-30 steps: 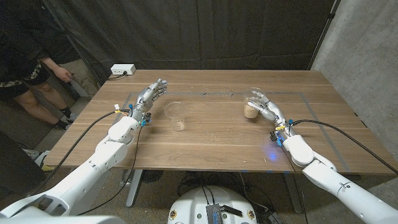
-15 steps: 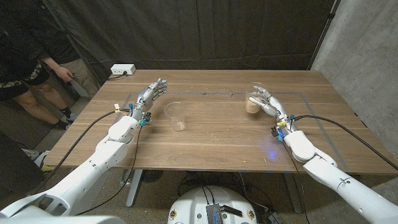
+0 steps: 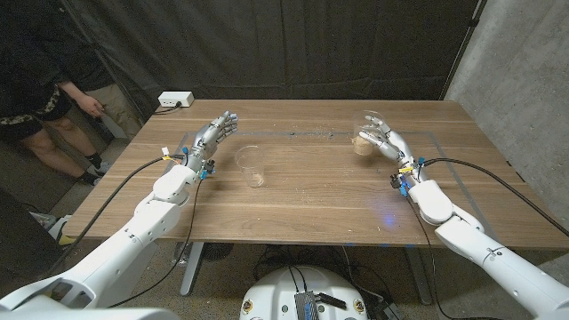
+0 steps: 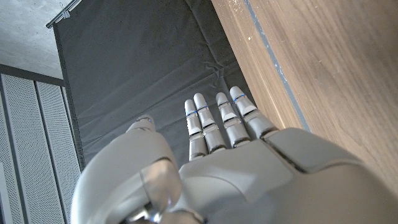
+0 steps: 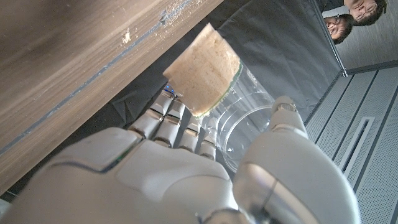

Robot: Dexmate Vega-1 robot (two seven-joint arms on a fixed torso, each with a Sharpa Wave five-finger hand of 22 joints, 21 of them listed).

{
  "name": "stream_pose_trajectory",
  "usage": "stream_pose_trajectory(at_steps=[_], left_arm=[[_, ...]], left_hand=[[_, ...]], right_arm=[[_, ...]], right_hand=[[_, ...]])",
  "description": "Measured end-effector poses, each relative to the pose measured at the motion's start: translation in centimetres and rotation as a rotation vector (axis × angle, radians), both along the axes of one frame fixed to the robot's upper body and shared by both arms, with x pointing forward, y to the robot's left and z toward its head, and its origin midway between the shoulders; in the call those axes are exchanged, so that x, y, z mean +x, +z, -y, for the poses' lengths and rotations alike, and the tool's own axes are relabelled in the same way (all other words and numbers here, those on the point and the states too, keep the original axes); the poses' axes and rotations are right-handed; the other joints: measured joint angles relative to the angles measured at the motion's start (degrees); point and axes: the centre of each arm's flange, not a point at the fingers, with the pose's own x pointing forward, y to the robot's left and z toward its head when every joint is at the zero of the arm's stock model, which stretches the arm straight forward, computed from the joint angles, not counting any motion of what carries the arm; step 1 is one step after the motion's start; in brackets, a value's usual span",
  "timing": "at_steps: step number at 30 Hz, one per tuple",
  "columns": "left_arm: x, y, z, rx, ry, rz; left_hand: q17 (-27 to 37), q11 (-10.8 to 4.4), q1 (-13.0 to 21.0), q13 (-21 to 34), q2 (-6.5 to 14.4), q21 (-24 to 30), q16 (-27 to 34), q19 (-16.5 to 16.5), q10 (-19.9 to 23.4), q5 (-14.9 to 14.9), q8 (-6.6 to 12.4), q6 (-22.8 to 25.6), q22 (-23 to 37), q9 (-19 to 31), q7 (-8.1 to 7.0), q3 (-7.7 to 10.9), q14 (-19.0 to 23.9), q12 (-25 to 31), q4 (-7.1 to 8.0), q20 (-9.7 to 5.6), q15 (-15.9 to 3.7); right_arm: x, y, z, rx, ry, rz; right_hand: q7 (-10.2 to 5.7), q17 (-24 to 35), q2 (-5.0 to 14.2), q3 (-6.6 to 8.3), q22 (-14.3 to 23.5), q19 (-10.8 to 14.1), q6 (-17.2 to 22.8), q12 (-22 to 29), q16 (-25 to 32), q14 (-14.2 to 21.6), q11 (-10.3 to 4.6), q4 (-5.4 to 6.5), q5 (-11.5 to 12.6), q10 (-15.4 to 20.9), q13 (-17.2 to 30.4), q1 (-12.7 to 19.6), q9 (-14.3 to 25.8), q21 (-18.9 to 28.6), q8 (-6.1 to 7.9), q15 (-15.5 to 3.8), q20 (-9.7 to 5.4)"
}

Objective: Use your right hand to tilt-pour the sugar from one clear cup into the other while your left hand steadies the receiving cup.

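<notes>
Item: wooden desk (image 3: 311,200), seen from the head view, filling the middle of the frame, with a dark line marked across its far part.

Item: right hand (image 3: 380,140), right of centre in the upper half of the frame. Fingers wrapped around the sugar cup (image 3: 364,142), a clear cup with tan sugar in its lower part. In the right wrist view the hand (image 5: 186,168) has fingers (image 5: 168,127) on one side of the cup (image 5: 217,87) and the thumb on the other; the sugar sits as a tan block at the closed end. The cup's base is clear of the desk.

Item: receiving cup (image 3: 251,165), clear, upright on the desk, left of centre. Well apart from the sugar cup.

Item: left hand (image 3: 212,138), upper left of centre, near the receiving cup but not touching it. Fingers extended and apart, holding nothing. In the left wrist view the hand (image 4: 217,168) shows its fingers (image 4: 214,121) straight, side by side, beside the desk edge (image 4: 298,74).

Item: white power strip (image 3: 175,100), at the upper left, by the far left corner of the desk.

Item: person (image 3: 40,98), at the left edge of the frame, beside the desk.
</notes>
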Motion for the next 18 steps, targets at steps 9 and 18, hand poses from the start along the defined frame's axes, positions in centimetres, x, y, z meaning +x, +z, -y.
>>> stream_pose_trajectory(at_steps=[9, 18], left_arm=[[-0.3, 0.0, 0.1, 0.001, 0.005, -0.001], [-0.6, -0.1, 0.3, 0.001, 0.006, 0.000]], left_hand=[[0.0, 0.00, 0.0, 0.0, 0.0, 0.0, 0.0, 0.0, 0.0, 0.0, 0.00, 0.0, 0.0, 0.0, 0.00, 0.00, 0.2, 0.0, 0.00, 0.00, -0.20], [0.0, 0.00, -0.5, 0.0, -0.5, 0.0, 0.0, 0.0, 0.0, 0.0, 0.00, 0.0, 0.0, 0.0, 0.01, 0.24, 0.2, 0.0, -0.24, 0.00, -0.20]], right_arm=[[0.1, 0.8, 0.9, 0.007, -0.005, 0.009], [0.1, 1.4, 1.7, 0.011, -0.010, 0.018]], right_hand=[[0.54, 0.5, -0.01, 0.24, 0.1, 0.7, 0.5, 0.4, 0.0, 0.6, 0.10, -0.24, -0.3, 0.7, 0.3, 0.4, 0.0, 0.3, 0.22, 0.02, 0.08], [0.74, 0.8, 0.30, 0.23, 0.3, 0.7, 1.1, 0.9, 0.0, 1.2, 0.10, -0.24, -0.5, 0.7, 0.6, 0.8, 0.0, 0.3, 0.22, 0.03, 0.06]])
